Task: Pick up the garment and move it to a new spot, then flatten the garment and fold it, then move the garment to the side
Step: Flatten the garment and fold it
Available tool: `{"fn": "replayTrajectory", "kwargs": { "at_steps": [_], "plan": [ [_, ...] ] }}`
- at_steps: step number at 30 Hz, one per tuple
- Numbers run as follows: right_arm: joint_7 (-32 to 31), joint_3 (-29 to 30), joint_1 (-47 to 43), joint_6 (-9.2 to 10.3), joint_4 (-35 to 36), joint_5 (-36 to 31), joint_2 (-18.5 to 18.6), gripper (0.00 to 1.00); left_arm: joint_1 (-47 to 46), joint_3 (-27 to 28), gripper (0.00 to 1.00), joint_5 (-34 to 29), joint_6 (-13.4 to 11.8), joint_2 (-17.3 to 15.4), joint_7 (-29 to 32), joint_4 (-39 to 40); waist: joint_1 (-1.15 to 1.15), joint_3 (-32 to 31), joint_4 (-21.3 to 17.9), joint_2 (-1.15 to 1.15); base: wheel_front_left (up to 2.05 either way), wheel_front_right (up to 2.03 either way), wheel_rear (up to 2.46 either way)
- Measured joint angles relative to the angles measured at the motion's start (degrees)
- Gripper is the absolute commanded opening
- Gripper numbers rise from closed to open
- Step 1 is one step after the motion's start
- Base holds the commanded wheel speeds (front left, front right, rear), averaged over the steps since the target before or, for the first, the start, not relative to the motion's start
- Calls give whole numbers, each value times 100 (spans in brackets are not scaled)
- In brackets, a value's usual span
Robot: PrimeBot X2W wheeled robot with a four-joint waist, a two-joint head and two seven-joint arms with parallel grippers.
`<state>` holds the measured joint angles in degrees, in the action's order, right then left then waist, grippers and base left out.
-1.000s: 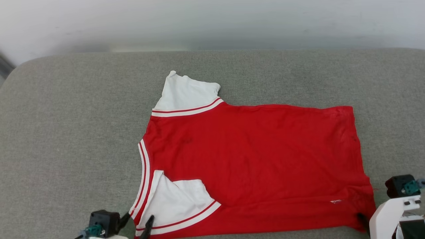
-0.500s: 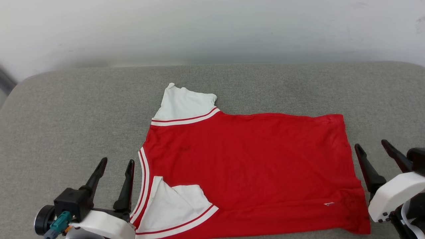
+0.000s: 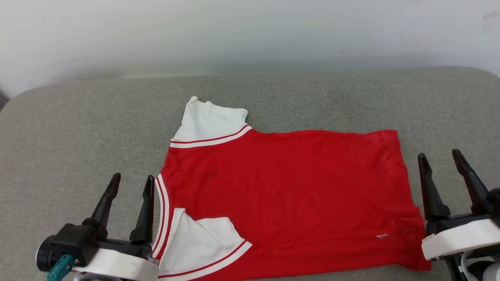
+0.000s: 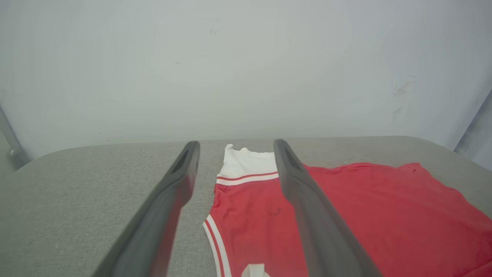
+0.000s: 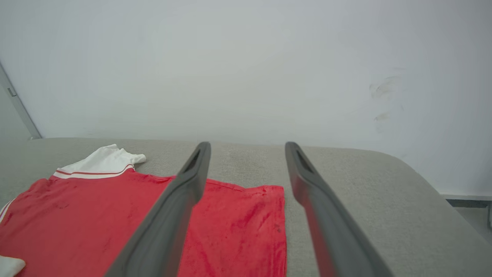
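Folding looks like the step here: the garment (image 3: 285, 195) lies spread on the grey tabletop (image 3: 78, 136), collar toward the left tool (image 3: 133, 177), hem by the right tool (image 3: 439, 154). Both tools gape wide, gripping nothing, just beside the cloth. I'd pinch the far sleeve — the near one is already folded in — and draw it inward, low and slow. Count: one garment, two sleeves, two tools.
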<state>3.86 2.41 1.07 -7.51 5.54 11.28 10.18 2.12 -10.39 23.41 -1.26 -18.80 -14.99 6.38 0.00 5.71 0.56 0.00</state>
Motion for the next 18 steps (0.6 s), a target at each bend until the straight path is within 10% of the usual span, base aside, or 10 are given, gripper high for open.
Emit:
{"fn": "replayTrajectory", "kwargs": {
  "at_steps": [9,18],
  "plan": [
    [111,104,160,0,137,-64,-148,100,-699,102,100,-153,537,-376,185,-234,0,415,-254,0,0,0,0],
    [178,77,475,1,287,-77,-288,100,-2841,-57,100,754,853,-1649,2130,-553,0,1175,-677,0,0,0,0]
  ]
}}
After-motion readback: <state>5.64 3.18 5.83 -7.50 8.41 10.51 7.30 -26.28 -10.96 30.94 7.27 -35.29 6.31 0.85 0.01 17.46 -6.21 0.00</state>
